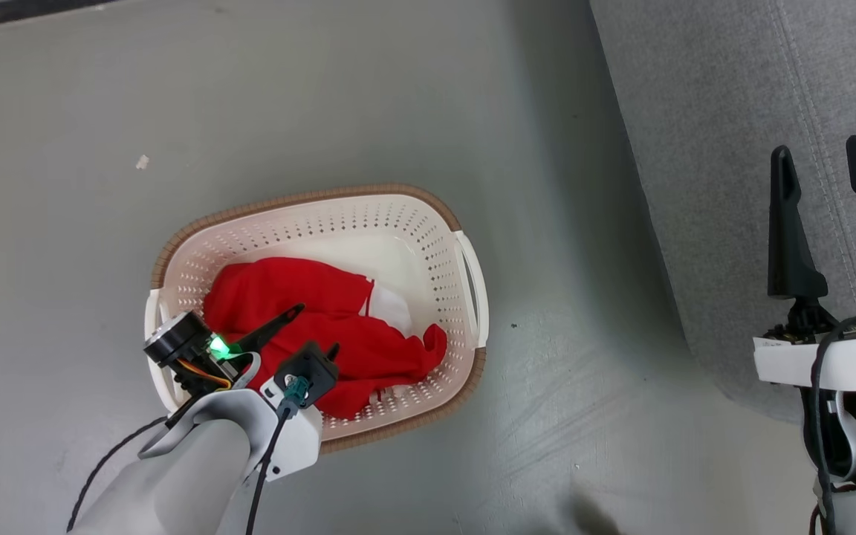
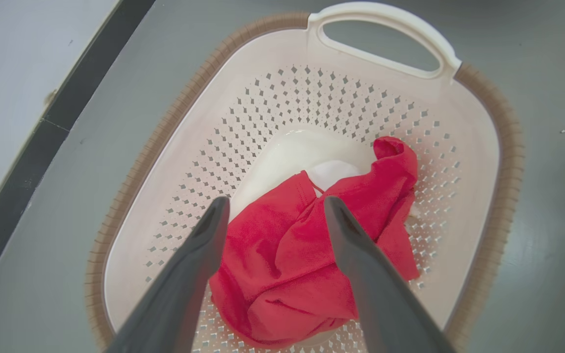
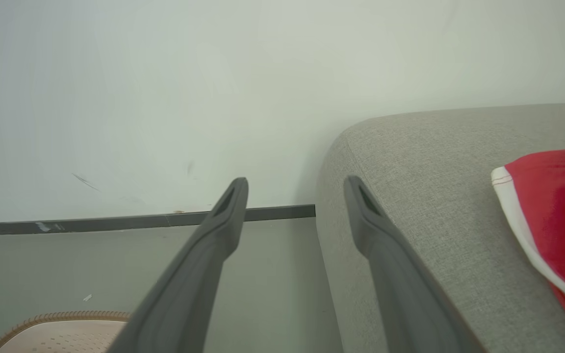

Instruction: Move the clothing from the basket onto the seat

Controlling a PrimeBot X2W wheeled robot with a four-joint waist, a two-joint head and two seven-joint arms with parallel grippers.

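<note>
A crumpled red garment (image 1: 324, 319) lies in the cream basket (image 1: 428, 245) on the grey floor; the left wrist view shows the same clothing (image 2: 292, 260) low in the basket (image 2: 243, 113). My left gripper (image 1: 315, 327) hangs open just above that fabric, one finger on each side of a fold, nothing clamped. My right gripper (image 1: 825, 160) stands open over the grey sofa seat (image 1: 718, 148), holding nothing. In the right wrist view another red garment with white trim (image 3: 552, 215) rests on the seat (image 3: 434, 196), to the right of my open gripper (image 3: 295, 189).
Bare white basket bottom (image 2: 302, 152) shows beyond the red fabric. A pale wall with a dark baseboard (image 3: 115, 223) runs behind the sofa's end. A small white scrap (image 1: 143, 161) lies on the floor left of the basket.
</note>
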